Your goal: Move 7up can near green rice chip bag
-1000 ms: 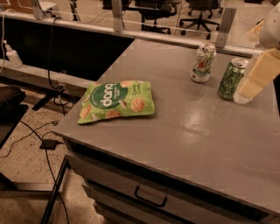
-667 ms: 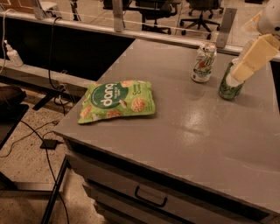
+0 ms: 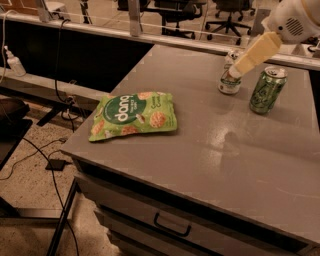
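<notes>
**End effector at the 7up can, far right of the surface**

Nearest the camera, a drawer front with a dark handle (image 3: 172,226) sits below the front edge of the grey surface (image 3: 215,150). That edge runs down from the left corner toward the lower right. To the left, off the surface, cables (image 3: 35,160) trail over the speckled floor.

The green rice chip bag (image 3: 134,116) lies flat on the left part of the surface, close to the left edge, with its lower left corner near the front left corner. A wide bare stretch of surface lies to the right of the bag and ahead of it, between the bag and the cans.

Farther back on the right, the 7up can (image 3: 228,85) stands upright, well apart from the bag. Just beside it on the right, without touching, stands an all-green can (image 3: 267,90), near the right edge.

The end effector (image 3: 234,74) reaches down from the upper right, and its cream tip lies across the upper part of the 7up can. Whether it is open, closed or gripping cannot be told.

Beyond the far edge run a rail and glass partition (image 3: 150,37), with office chairs (image 3: 227,15) behind them.
</notes>
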Robot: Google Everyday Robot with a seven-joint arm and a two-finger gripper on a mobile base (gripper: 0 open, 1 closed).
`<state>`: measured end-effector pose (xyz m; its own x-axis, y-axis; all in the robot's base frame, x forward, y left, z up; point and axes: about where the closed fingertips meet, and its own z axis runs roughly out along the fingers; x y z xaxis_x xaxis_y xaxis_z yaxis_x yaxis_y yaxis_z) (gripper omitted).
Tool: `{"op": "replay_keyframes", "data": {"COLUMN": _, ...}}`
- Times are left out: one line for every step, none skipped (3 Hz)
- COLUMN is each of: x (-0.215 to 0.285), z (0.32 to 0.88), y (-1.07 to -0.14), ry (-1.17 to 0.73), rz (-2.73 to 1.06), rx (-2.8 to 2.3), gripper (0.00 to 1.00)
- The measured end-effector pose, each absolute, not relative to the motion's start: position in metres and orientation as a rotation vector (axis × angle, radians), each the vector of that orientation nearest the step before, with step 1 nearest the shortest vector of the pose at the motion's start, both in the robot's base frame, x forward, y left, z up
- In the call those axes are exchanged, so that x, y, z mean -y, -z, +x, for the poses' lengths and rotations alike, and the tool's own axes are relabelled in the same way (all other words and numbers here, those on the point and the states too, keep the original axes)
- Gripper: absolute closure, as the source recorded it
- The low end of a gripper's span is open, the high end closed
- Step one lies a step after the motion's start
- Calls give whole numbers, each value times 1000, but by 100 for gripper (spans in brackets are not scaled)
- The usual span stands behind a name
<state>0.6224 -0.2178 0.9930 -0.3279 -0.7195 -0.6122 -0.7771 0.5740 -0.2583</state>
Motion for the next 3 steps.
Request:
{"op": "replay_keyframes", "data": {"x": 211, "z": 655, "y": -986, "ry": -128, "rz": -1137, "rx": -2079, "gripper": 0}}
{"op": "replay_keyframes", "data": {"x": 213, "z": 682, "y": -969, "ry": -193, "rz": -1043, "rx": -2094, "gripper": 0}}
{"op": "replay_keyframes", "data": {"x": 217, "z": 701, "y": -948, "ry": -242, "rz": -963, "rx": -2126, "gripper": 0}}
